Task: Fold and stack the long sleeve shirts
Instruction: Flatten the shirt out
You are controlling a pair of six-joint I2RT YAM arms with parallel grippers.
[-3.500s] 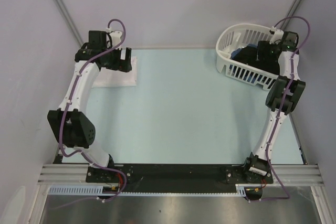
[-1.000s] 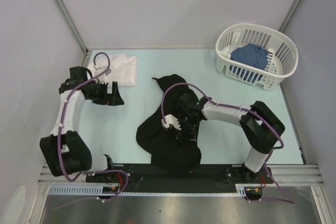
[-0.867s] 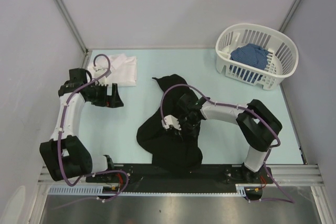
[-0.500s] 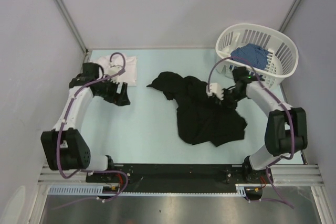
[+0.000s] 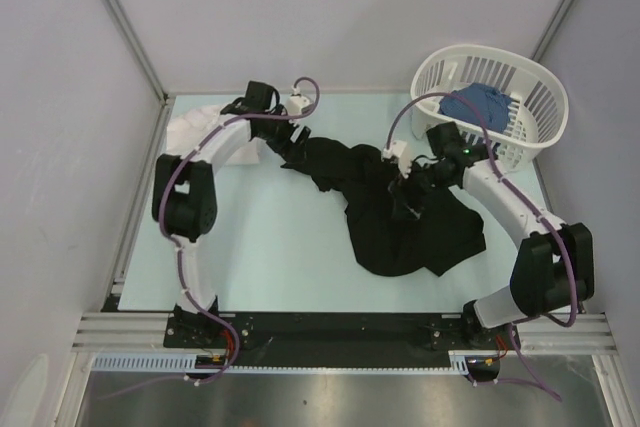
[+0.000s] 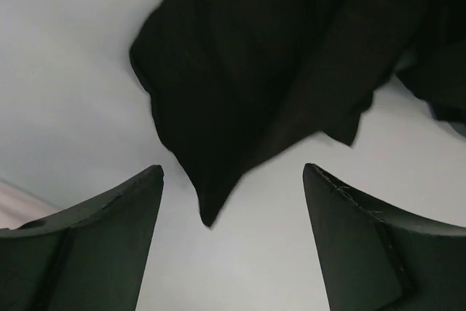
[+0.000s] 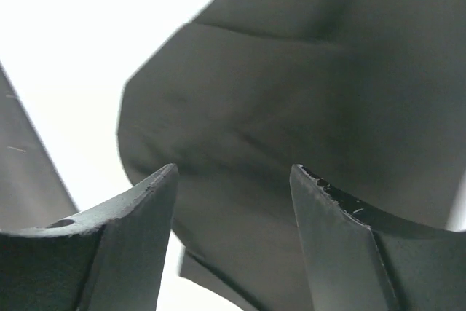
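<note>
Black shirt (image 5: 415, 237): crumpled heap, mid counter (image 5: 270, 247), unfolded. Risk: pinching bunched layers, dragging whole heap instead of spreading it. Right end effector (image 5: 405, 185): jaws apart, over shirt's middle folds, nothing clamped. Left end effector (image 5: 292, 145): jaws apart, shirt's far-left tip just ahead between them. White shirt (image 5: 185, 129): far-left counter corner.

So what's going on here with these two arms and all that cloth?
Two robot arms are working on a black shirt that lies crumpled in the middle of the table. The left end effector hovers open over a loose end of it at the far side, and the right end effector hangs open over its middle; neither holds it. A white shirt lies at the far left corner, and a basket with blue cloth stands at the far right.
</note>
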